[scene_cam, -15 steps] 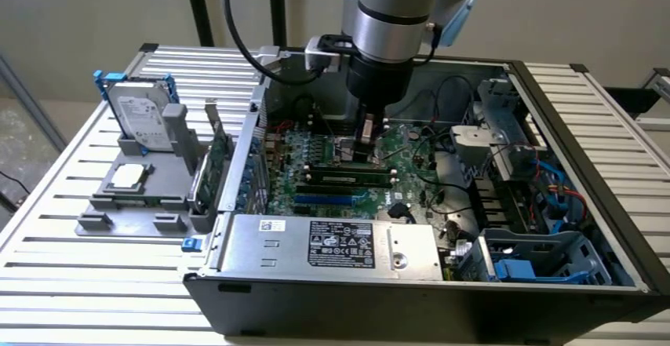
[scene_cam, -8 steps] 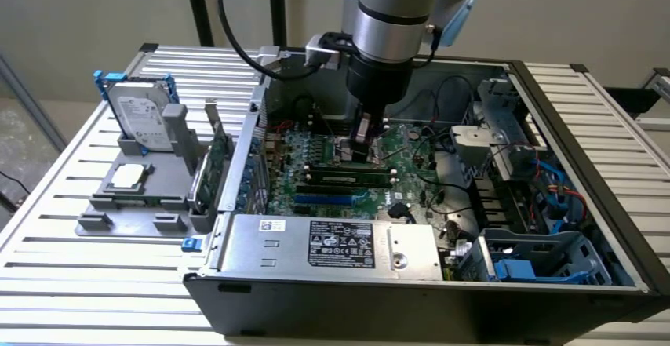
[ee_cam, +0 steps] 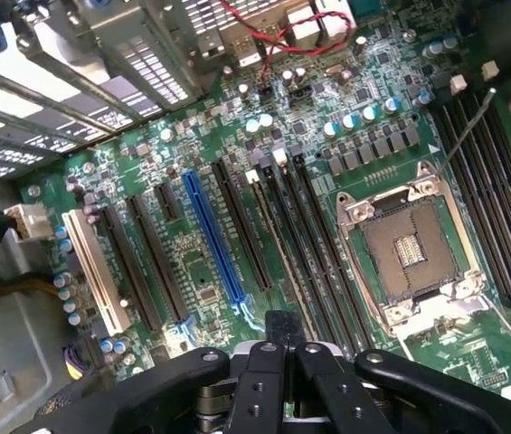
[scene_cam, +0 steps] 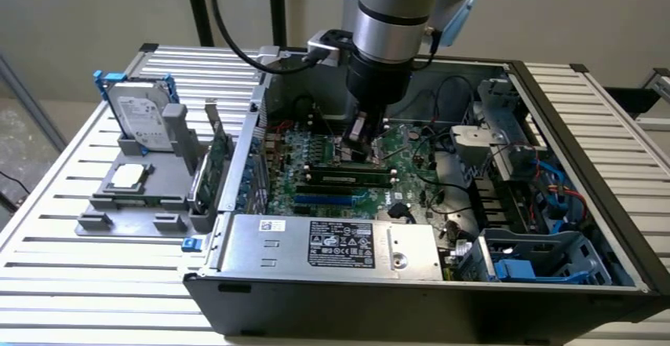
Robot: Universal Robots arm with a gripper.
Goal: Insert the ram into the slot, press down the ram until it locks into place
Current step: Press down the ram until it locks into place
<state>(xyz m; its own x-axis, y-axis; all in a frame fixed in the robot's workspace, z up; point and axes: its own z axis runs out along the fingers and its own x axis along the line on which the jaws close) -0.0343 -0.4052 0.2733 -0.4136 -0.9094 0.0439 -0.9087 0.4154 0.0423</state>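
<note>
While over slot (ee_cam: 314, 262), end effector (scene_cam: 359, 146).

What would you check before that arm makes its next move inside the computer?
1. Ram located: ok, it lies along the board close to the end effector.
2. Ram locked down: cannot tell.
3. Black slots free of debris: ok.
4. Red wires clear of those slots: ok, they sit off by the board's edge.
5. End effector's hold on anything: none.
</note>
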